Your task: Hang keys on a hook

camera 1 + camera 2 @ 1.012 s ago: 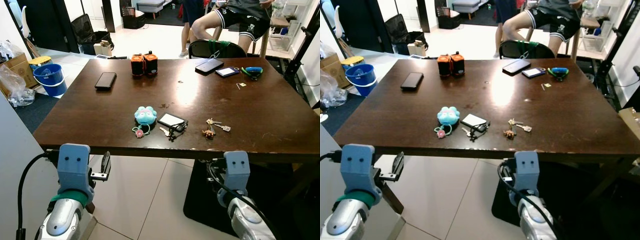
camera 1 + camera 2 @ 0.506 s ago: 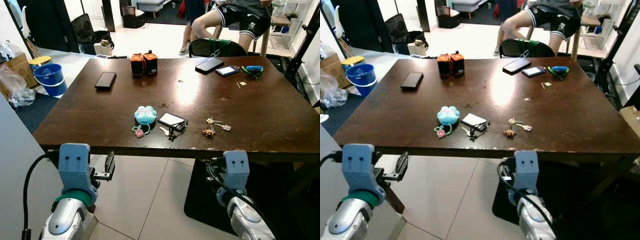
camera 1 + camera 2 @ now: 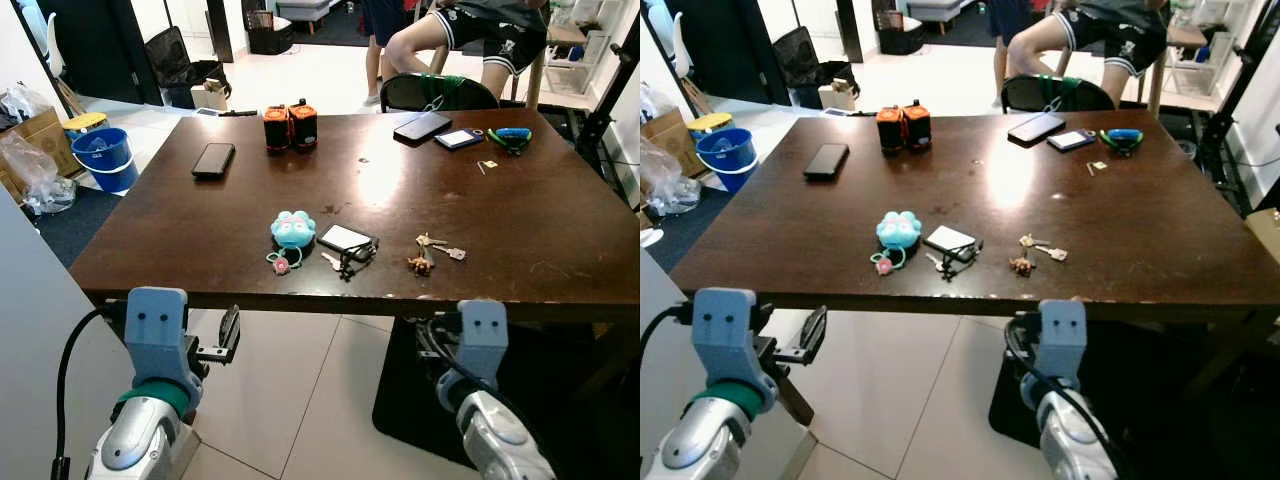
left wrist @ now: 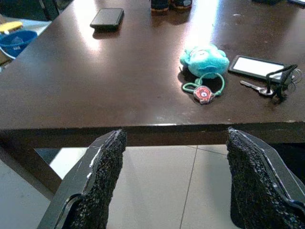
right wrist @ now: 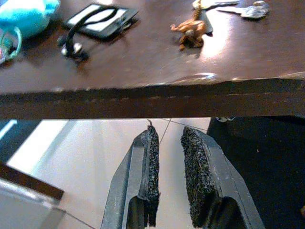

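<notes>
A bunch of keys with a small brown charm (image 3: 428,255) lies on the dark wooden table (image 3: 200,240) near its front edge. To their left lie a card holder with keys (image 3: 346,243) and a blue plush keychain (image 3: 292,229). My left gripper (image 4: 175,138) is open, a little higher than the table top and just in front of the table's front edge, facing the plush (image 4: 204,59). My right gripper (image 5: 169,136) is shut with nothing in it, below the edge under the brown charm (image 5: 192,31). Both wrists (image 3: 155,325) (image 3: 481,337) stand in front of the table.
A black phone (image 3: 212,159), two orange and black cylinders (image 3: 289,127) and more phones (image 3: 420,126) lie farther back. A person (image 3: 480,35) sits behind a chair (image 3: 440,92) at the far side. A blue bucket (image 3: 103,158) and boxes stand on the floor at the left.
The whole picture has shifted a little, so the camera moved. My left gripper has moved slightly to the right. The keys have not moved.
</notes>
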Motion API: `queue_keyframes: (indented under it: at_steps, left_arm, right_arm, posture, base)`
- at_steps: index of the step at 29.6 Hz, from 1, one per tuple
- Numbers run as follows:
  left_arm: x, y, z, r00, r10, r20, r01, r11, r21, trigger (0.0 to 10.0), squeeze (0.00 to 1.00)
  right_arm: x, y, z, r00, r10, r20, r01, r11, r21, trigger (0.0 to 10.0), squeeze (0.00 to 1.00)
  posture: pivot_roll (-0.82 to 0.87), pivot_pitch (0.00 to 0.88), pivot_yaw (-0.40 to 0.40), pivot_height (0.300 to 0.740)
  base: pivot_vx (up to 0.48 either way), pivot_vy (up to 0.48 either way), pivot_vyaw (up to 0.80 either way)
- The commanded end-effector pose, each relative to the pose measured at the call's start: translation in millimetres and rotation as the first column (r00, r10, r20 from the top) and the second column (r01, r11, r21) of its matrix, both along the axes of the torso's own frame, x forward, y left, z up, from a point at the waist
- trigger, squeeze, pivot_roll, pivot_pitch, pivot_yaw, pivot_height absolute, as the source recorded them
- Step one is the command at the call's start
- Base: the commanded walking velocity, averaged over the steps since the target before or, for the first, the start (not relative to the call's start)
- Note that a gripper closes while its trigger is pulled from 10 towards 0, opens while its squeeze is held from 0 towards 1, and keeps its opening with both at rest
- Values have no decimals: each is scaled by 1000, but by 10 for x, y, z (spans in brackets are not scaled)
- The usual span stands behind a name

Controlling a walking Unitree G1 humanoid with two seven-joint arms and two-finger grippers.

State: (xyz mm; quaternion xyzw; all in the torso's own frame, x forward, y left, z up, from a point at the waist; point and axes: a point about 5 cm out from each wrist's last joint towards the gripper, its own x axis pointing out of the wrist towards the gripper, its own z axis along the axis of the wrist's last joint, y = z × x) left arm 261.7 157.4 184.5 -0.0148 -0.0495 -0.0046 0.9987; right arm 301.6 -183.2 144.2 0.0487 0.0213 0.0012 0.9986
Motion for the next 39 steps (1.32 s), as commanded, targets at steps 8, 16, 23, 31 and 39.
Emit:
queue_keyframes:
  at_steps: [8,16,23,31,39]
  left_arm:
    - [-47,104,-44,995,94,26,-96,990,107,10000,0]
    - [-60,113,73,996,62,69,-70,991,118,10000,0]
    - [-51,109,49,990,114,80,-120,990,76,10000,0]
    - [-110,88,-5,990,125,66,-127,992,25,10000,0]
    - [-47,116,68,985,139,99,-146,986,75,10000,0]
  right_arm:
    - [-114,86,78,996,53,76,-52,999,-12,10000,0]
    - [-132,77,24,997,64,51,-64,998,-3,10000,0]
    - [-64,128,-75,988,149,-30,-149,989,-13,10000,0]
    - [-67,49,-73,990,136,-35,-137,990,-27,10000,0]
    - [-49,13,-82,994,101,-37,-101,995,5,10000,0]
  posture:
    - [-177,136,157,740]
    - [-169,124,146,740]
    - [-181,136,81,740]
    - [-199,139,75,740]
    - [-193,126,98,740]
  base:
    - [0,0,0]
    - [0,0,0]
    - [0,0,0]
    - [0,0,0]
    - [0,0,0]
